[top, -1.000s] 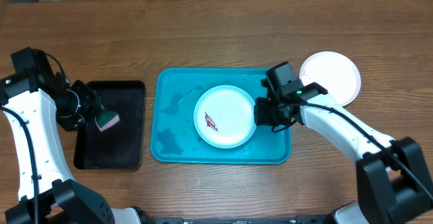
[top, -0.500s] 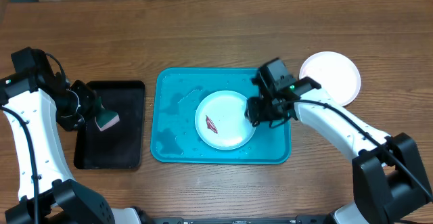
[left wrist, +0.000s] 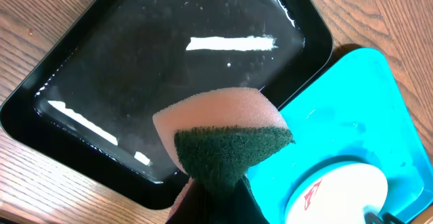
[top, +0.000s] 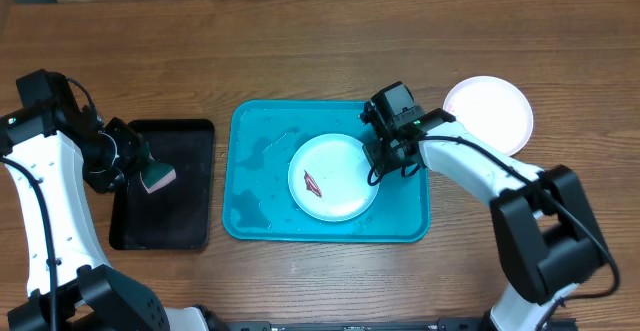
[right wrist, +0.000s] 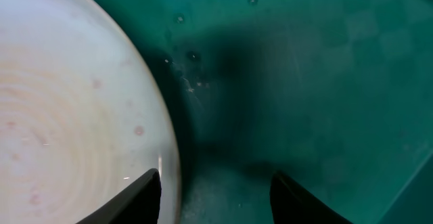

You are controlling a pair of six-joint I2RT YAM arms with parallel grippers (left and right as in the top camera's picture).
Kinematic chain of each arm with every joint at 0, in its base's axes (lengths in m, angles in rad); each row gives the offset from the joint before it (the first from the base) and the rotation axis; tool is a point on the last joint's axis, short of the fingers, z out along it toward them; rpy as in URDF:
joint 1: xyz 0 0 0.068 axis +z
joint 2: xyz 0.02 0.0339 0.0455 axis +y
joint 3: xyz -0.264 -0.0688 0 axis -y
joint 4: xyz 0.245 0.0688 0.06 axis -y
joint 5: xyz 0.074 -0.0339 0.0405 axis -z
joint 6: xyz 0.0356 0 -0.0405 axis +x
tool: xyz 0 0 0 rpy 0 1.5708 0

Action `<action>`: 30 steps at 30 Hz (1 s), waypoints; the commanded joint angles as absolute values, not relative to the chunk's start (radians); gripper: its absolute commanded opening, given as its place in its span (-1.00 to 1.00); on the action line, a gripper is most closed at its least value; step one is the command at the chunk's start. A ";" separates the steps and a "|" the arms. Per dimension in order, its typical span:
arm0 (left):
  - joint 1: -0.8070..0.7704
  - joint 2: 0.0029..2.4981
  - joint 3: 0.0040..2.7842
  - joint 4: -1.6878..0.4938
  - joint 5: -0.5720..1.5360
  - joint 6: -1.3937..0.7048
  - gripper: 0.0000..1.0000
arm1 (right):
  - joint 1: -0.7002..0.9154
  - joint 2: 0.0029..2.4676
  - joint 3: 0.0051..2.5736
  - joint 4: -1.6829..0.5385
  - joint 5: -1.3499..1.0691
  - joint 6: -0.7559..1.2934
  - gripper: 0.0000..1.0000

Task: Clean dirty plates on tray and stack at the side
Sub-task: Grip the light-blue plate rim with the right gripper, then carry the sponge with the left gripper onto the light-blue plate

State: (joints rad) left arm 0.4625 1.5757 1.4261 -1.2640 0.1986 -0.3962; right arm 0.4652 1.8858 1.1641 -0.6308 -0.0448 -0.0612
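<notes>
- The left gripper (top: pixel 147 176) pinches a sponge (left wrist: pixel 223 143) above the black tray (top: pixel 180 221).
- The right gripper (right wrist: pixel 215 190) has its fingers apart, straddling the right rim of the smeared white plate (top: pixel 335 166) on the blue tray (top: pixel 260 151).
- A second plate (top: pixel 490 111) lies on the table (top: pixel 300 51), right of the blue tray.

Wooden table (top: pixel 320 41): turquoise tray (top: pixel 250 216) centre, black tray (top: pixel 180 216) left, 1 white plate (top: pixel 492 106) right.

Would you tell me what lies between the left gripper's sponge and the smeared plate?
Overhead view: from the sponge, the black tray's right part, a strip of table, then the blue tray's wet floor up to the plate.
</notes>
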 commanded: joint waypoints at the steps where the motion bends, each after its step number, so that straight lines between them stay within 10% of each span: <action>1: 0.464 1.582 1.422 -1.261 0.207 -0.373 -0.92 | 0.464 1.918 1.178 -0.619 -0.027 -0.070 0.00; 12: 0.428 1.582 1.421 -1.259 0.216 -0.372 -0.91 | 0.467 1.945 1.179 -0.629 -0.087 0.108 -0.92; 30: -0.063 1.582 1.203 -0.889 0.432 -0.421 -0.92 | 0.575 1.946 1.177 -0.604 -0.142 0.633 -0.93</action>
State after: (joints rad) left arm 0.0082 1.5757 1.2495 -0.9585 0.3782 -0.3344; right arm 0.5587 1.9221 1.1835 -0.6102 -0.1890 0.5312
